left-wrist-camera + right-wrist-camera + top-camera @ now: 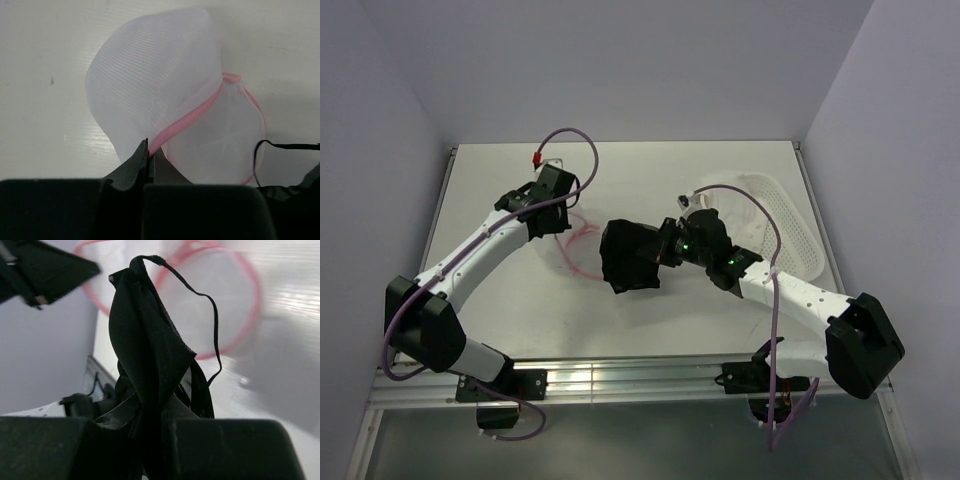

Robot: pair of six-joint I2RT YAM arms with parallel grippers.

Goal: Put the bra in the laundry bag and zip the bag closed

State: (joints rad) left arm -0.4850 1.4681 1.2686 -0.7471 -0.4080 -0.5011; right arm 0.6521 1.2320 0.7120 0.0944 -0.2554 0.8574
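Bra (145, 350) pinched in right claw (159, 420), fingertips hidden | left claw (148, 160) clamps laundry bag (155, 85) rim

Both arms bend inward toward each other, left gripper (148, 152) and right gripper (152, 430) clamped (jaws nearly together).

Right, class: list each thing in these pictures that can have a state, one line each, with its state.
bra: outside the bag, held bunched in the right tool, one strap looping free.
laundry bag: unzipped, pink-trimmed rim pinched by the left tool.
left tool: shut on the laundry bag's rim.
right tool: shut on the bra.
basket: upright on the table.
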